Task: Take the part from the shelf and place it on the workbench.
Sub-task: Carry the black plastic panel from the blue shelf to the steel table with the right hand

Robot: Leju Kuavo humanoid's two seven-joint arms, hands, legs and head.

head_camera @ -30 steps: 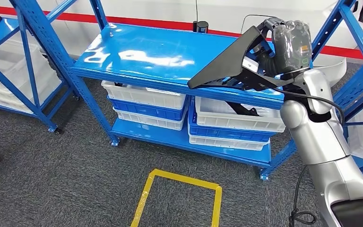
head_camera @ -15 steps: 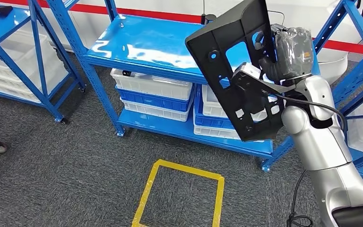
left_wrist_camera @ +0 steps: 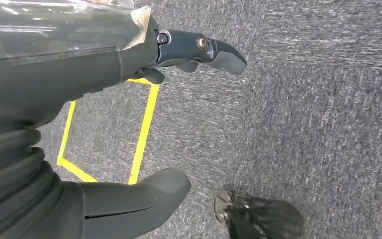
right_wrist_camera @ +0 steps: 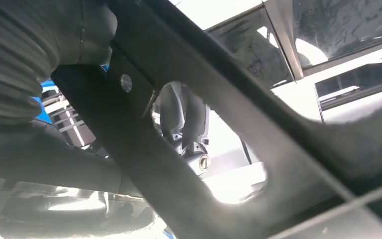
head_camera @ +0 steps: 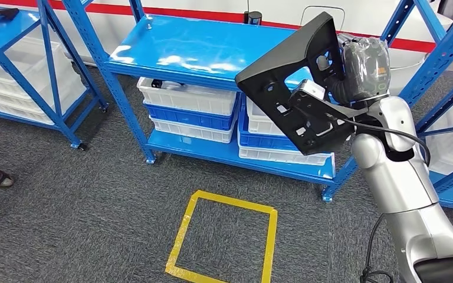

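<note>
right hand fingers [right_wrist_camera: 189, 119]: wrapping through a cutout in the black panel, closed on its web; one dark finger is showing through the hole in the right wrist view
right hand [head_camera: 363, 68]: holding the black perforated panel [head_camera: 298, 94] up off the shelving, at about 2 o'clock in the head view, under a clear plastic cover
panel: hanging tilted, its broad face turned toward the camera, its lower edge overlapping the white and blue bins [head_camera: 191, 109] only in line of sight; not touching them as far as I can tell
left hand [left_wrist_camera: 129, 124]: hanging toward the grey carpet [left_wrist_camera: 303, 99], fingers spread apart and gripping nothing, thumb and dark fingertip well apart
blue shelf top [head_camera: 200, 50]: lying at 11 o'clock of the panel, glossy and bare where visible
risk, grip: the panel is being held near one edge, so its weight is probably levering against the fingers; it could swivel or slip out
risk, clearance: the blue upright [head_camera: 442, 53] is standing near at 3 o'clock; a swing could be clipping the panel's corner on it
risk, cable: the black cable [head_camera: 389, 127] is looping beside the wrist and could be snagging
</note>
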